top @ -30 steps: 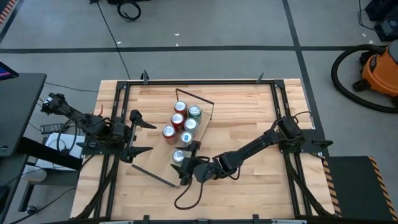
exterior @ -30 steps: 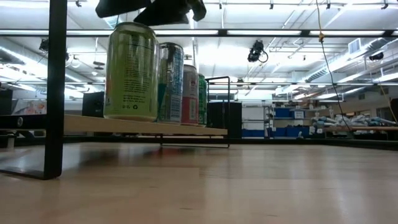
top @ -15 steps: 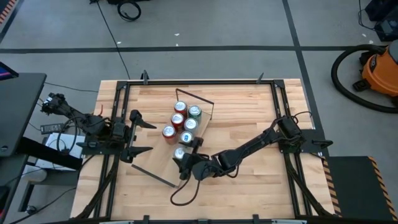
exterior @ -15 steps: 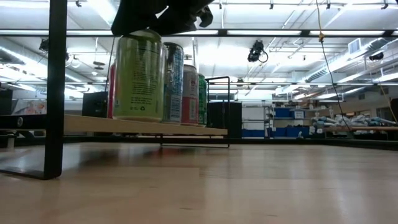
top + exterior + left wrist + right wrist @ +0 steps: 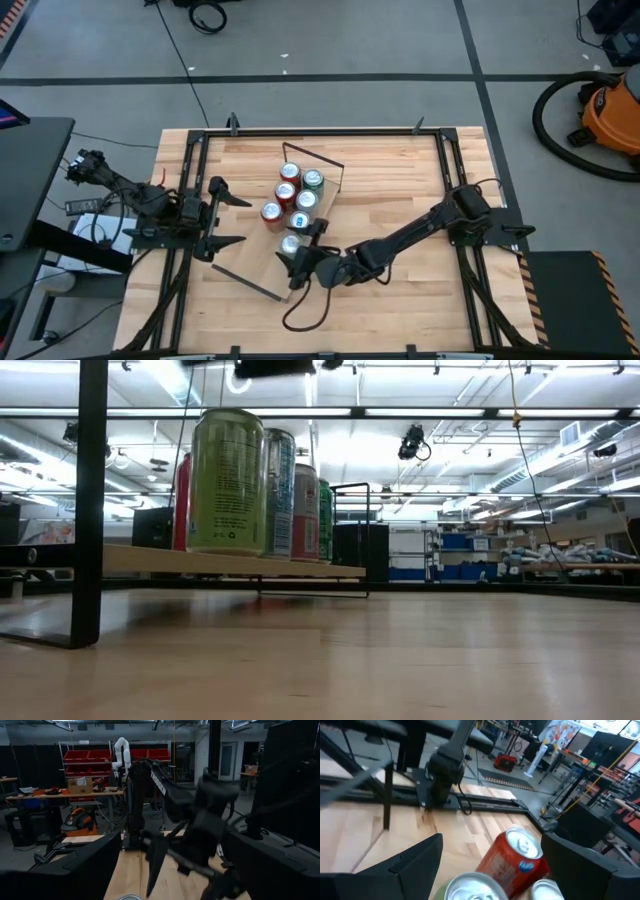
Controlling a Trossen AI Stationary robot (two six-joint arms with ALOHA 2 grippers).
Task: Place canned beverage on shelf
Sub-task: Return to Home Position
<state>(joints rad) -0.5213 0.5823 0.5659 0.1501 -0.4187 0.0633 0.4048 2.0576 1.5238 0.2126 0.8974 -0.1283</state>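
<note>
Light green can (image 5: 228, 480) on shelf (image 5: 230, 563), print unreadable

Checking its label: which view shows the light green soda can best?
Low view: the light green soda can stands on the light-wood shelf, whole side visible. High and right wrist views show only its silver top; left wrist, nothing sure.

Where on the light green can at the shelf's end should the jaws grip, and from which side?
Probably grip the light green can across its side wall, upper half, coming down from above at the end of the shelf, where the right gripper hovers open. It stands upright, and the blue can crowds its inner side.
</note>
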